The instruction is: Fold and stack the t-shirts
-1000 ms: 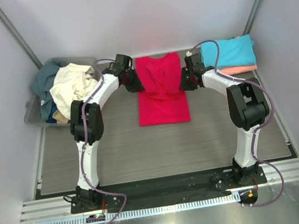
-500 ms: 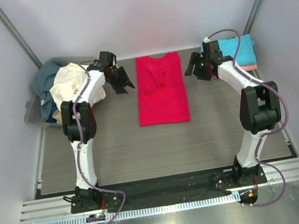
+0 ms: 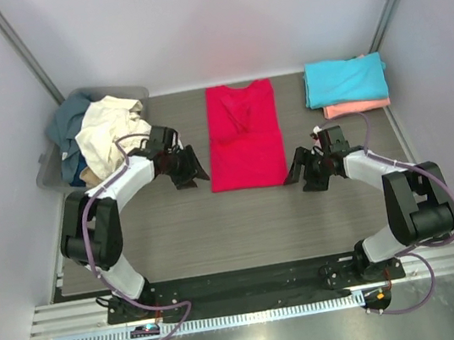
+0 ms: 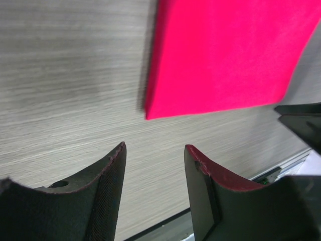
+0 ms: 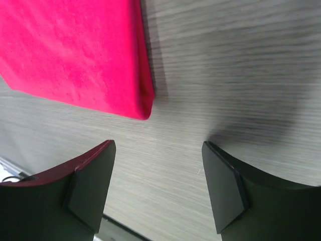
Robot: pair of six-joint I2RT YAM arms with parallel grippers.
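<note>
Top external: left pincer (image 3: 193,168) and right pincer (image 3: 297,172), agape, flank red t-shirt (image 3: 244,137).

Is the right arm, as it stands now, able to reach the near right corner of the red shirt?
Probably yes. The right claw is open and sits low just beside that corner of the red shirt, with only table surface between them.

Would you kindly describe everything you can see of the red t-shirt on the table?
The crimson t-shirt is soft, plain cloth, folded lengthwise into a narrow rectangle with sleeves tucked in and collar at the far end. It lies flat on the table. The left gripper and right gripper, both open, flank its near corners without touching.
</note>
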